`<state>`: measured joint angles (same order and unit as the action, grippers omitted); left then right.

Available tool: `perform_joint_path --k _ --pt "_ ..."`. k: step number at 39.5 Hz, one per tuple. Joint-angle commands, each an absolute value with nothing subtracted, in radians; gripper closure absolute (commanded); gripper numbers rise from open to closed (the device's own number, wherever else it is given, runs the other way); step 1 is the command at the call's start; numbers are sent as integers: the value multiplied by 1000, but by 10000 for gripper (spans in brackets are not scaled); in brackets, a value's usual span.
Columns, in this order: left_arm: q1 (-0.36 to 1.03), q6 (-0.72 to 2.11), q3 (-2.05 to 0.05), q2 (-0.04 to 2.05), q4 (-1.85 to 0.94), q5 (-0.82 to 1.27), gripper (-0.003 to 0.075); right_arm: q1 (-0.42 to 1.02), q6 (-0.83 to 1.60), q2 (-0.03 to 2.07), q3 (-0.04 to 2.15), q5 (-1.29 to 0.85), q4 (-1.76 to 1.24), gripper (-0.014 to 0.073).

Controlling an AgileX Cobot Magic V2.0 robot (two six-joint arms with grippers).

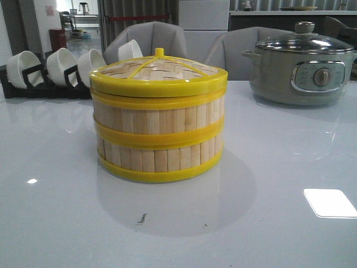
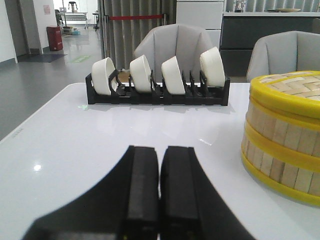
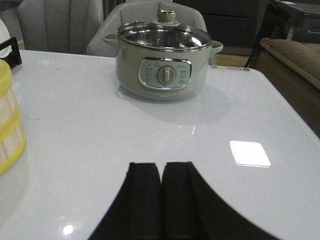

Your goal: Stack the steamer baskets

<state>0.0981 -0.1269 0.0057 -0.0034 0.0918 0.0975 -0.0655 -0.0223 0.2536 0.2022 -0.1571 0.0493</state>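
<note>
Two steamer baskets (image 1: pixel 159 142) stand one on top of the other in the middle of the white table (image 1: pixel 56 223), and the woven lid (image 1: pixel 159 75) with its small yellow knob sits on the upper one. From how things lie, the stacking looks already done. Taking the stack as the centre of a clock in the front view, the rack of white bowls (image 1: pixel 53 70) is at about ten o'clock, and the grey-green electric pot (image 1: pixel 304 67) is at about two o'clock, well apart from the stack.

The left gripper (image 2: pixel 160 190) is clenched with nothing inside; its two black fingers touch along their length. The right gripper (image 3: pixel 161 195) is pressed together in the same way, also holding nothing. Both are apart from the baskets.

I judge the baskets to be light and rather stiff, but the thin bamboo slats could crack under a hard squeeze. The smooth yellow rims look a little slippery. A good hold would be on a rim, one finger inside and one outside, or on the two opposite sides of the wall.

The inside of both baskets is hidden by the lid. Neither arm appears in the front view. Each wrist view cuts the stack at the picture edge, so only one side of it shows.
</note>
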Motion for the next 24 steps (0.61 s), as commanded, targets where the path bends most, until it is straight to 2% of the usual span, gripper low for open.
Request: perform_joint_path --k 1,12,17,24 --pt "95 -122 6 -18 83 13 632 -71 -16 263 232 -76 65 531" --pt "95 -122 6 -18 83 13 632 -70 -16 199 219 -87 65 536" --pt "95 -122 6 -18 83 13 632 -70 -16 124 148 -86 65 574" --pt "95 -122 6 -18 83 13 632 -70 -17 -9 21 -57 62 574"
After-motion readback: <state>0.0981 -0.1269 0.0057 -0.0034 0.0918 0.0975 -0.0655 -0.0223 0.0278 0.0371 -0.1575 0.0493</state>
